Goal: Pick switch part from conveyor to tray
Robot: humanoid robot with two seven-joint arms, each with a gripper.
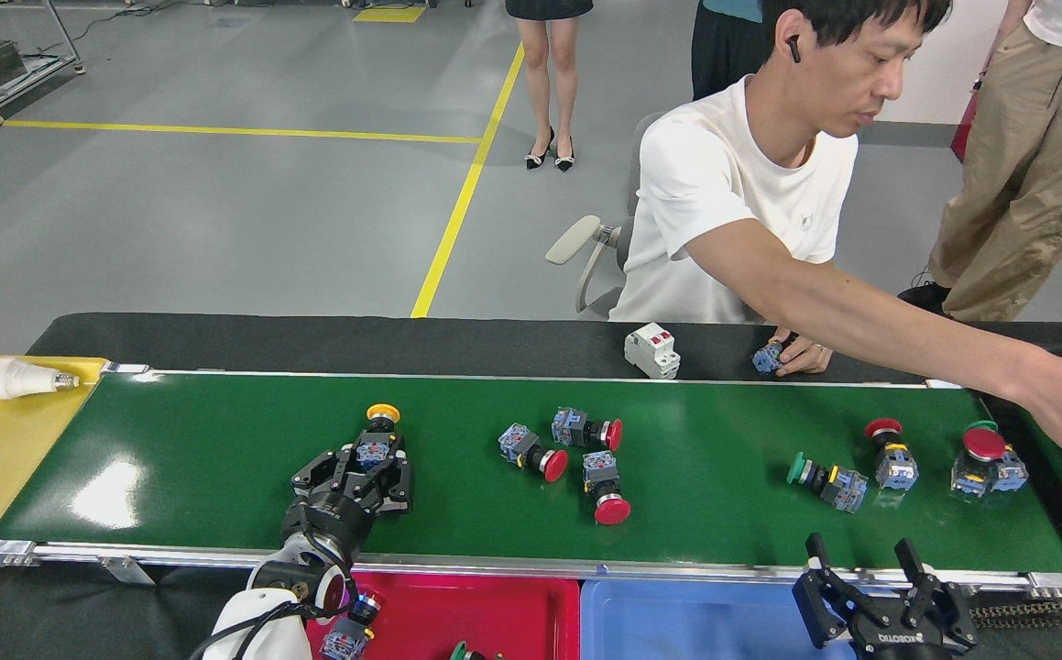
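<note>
Head view: left end effector [372,465] pinching yellow-capped switch [378,434] on conveyor [219,458]; right end effector [870,564] spread, moving. Risk: moving belt twists part, grip slips.

Conveyor [219,458]: dark-green belt, silver rails. Yellow-capped switch part [378,437] lies at nine o'clock of centre. Three red-capped switches [576,458] cluster near centre. Green-capped switch [822,480] and two red-capped units [938,454] lie at three o'clock. Black table [356,344] beyond carries a white breaker [651,349] at twelve o'clock.
</note>
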